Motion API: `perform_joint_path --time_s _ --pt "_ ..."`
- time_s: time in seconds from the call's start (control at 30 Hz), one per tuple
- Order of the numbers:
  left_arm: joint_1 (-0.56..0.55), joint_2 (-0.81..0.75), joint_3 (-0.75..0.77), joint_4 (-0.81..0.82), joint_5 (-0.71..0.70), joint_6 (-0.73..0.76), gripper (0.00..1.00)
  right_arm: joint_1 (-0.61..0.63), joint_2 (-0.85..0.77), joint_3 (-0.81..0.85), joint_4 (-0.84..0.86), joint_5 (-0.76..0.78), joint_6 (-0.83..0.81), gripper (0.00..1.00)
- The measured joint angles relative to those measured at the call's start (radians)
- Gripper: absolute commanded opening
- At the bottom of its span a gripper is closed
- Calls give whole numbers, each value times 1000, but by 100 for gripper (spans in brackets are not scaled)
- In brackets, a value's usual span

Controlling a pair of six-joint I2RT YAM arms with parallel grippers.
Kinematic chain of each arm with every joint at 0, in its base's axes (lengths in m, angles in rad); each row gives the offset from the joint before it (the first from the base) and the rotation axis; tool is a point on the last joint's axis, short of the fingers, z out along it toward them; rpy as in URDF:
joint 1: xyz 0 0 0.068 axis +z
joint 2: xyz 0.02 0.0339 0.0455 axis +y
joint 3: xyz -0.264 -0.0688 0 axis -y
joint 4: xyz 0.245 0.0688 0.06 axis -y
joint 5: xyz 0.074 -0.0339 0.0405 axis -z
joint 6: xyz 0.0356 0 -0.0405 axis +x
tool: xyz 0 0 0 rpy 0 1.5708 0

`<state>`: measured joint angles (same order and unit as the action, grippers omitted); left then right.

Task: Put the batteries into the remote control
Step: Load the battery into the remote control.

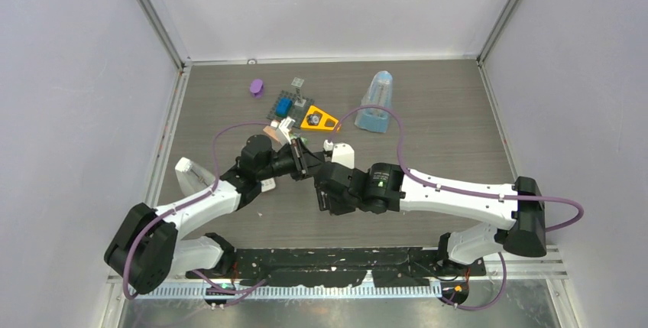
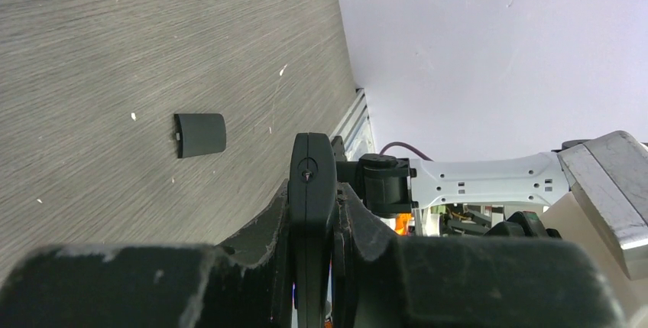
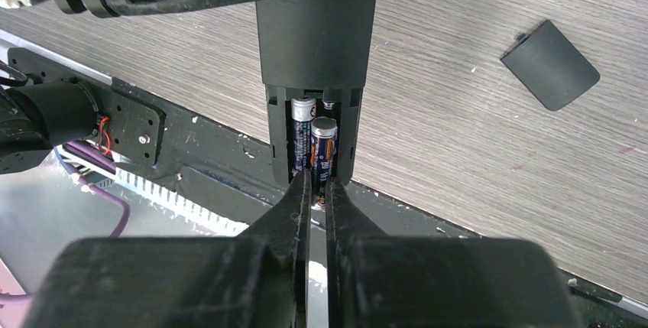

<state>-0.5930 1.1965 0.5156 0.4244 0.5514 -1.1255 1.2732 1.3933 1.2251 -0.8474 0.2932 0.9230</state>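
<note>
Right claw (image 3: pixel 319 186) is clenched, tips set at the batteries (image 3: pixel 317 144) seated in the remote control (image 3: pixel 315 45), which is gripped by the left claw (image 2: pixel 313 199) above the tabletop (image 3: pixel 458 137). Dark cover (image 3: pixel 550 64) is seen lying apart. Battery print unreadable.

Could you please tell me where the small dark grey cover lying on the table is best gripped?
Probably pinch the small dark grey plastic cover across two opposite thin edges, coming straight down from above: it lies flat on the wood-grain table, sides exposed.

Two batteries (image 3: pixel 322 152) side by side in remote (image 3: pixel 315 37), cover (image 3: pixel 550 66) on table (image 3: pixel 458 152) nearby
</note>
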Motion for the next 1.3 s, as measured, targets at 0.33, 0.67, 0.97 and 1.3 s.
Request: perform_joint_path --time_s 0.33,0.67,0.97,1.3 --pt "6 16 -19 47 14 -26 0 -1 18 8 -8 -3 1 26" --pt "17 32 -40 89 31 -84 0 -11 22 17 -21 -3 1 37" --pt "26 92 -98 278 50 -259 0 -15 -56 -5 18 18 45 74" --pt "29 77 -114 399 23 -432 0 -19 -443 -291 276 60 170 77"
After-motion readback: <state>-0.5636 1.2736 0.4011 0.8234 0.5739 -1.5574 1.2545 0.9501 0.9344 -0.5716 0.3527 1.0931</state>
